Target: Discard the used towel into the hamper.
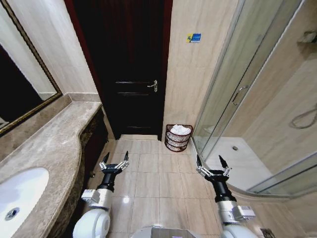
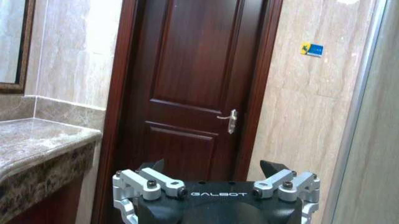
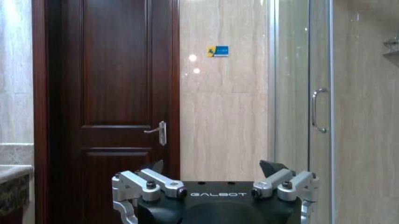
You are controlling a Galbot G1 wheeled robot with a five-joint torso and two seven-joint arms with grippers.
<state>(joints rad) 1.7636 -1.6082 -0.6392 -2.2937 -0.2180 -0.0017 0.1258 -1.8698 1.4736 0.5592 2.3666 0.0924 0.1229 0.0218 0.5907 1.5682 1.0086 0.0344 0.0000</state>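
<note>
hamper [image 1: 178, 137] on floor against wall between dark door [image 1: 130, 64] and shower glass [image 1: 233, 89], white towel [image 1: 181, 130] heaped inside at rim. white sink [image 1: 20, 196] set in marble table [image 1: 54, 148], nothing seen in it. "galbot" on both wrists. small blue label [image 1: 194, 37] on wall, unreadable. left hand [image 1: 115, 159] and right hand [image 1: 212, 162] spread, holding nothing, high over tiles, well short of hamper.
</note>
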